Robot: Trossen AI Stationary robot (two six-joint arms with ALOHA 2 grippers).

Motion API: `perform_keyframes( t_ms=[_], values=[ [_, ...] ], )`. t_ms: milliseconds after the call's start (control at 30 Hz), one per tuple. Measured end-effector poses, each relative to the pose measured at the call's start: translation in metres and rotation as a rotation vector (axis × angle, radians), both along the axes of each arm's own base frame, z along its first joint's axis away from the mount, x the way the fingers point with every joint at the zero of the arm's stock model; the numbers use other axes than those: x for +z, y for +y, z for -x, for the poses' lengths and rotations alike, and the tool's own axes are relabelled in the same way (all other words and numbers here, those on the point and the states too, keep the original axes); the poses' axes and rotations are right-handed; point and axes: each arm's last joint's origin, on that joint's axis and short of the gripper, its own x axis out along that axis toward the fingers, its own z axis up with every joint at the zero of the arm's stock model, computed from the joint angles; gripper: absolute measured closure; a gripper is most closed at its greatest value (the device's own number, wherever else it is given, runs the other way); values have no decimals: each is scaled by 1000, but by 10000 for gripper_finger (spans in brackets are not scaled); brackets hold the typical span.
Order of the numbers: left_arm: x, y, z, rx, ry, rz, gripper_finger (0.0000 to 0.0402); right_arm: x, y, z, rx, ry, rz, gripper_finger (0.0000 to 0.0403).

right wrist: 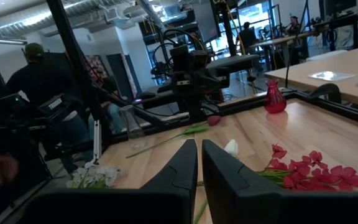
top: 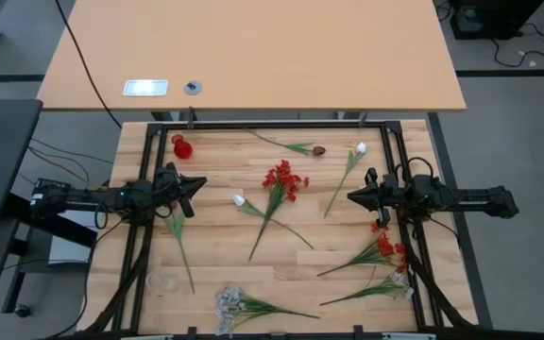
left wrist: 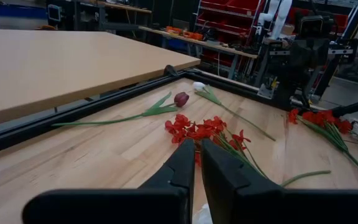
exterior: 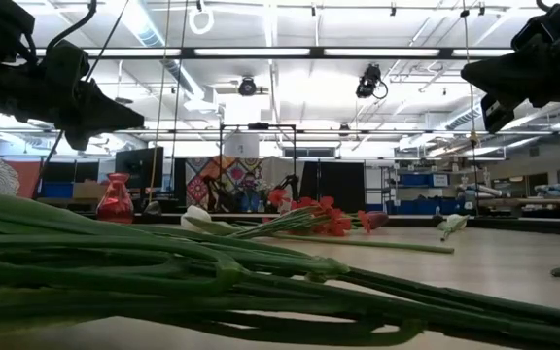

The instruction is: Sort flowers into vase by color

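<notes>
Flowers lie scattered flat on the wooden table. A red blossom cluster (top: 284,179) (left wrist: 199,129) lies in the middle, with a white tulip (top: 239,200) beside it. A maroon tulip bud (top: 318,150) (left wrist: 181,99) and a second white tulip (top: 361,148) lie toward the far edge. More red blossoms (top: 386,248) lie on the right. Small white blooms (top: 229,303) lie at the near edge. A red vase (top: 182,147) (right wrist: 274,98) stands at the far left. My left gripper (top: 203,183) (left wrist: 197,152) and right gripper (top: 350,196) (right wrist: 199,152) are both shut. They hover above the table, facing each other across the middle.
A clear glass vase (right wrist: 132,127) stands on the table's left near part. A dark pink tulip (top: 179,241) lies below my left arm. A black frame (top: 272,125) borders the table, with a larger tan table (top: 253,57) beyond it. People (right wrist: 42,81) stand in the room.
</notes>
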Motion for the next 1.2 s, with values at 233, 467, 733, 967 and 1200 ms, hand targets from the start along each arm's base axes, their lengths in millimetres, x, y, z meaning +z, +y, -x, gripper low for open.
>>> perform_keyframes(
  t_ms=[233,467,733,967,1200],
  values=[
    [0,0,0,1,-3,1,367,8,-1,1,-25,-85,-84,369],
    [9,0,0,3,-213,241,367,7,-14,5,-409,-259,-727,369],
    [13,1,0,44,-302,325,367,-6,-17,4,-544,-235,-891,369],
    [13,2,1,53,-333,374,367,-7,-18,2,-539,-243,-969,369],
    [24,-3,-2,-104,-261,458,367,0,-16,-6,-472,-170,-1044,366]
  ],
)
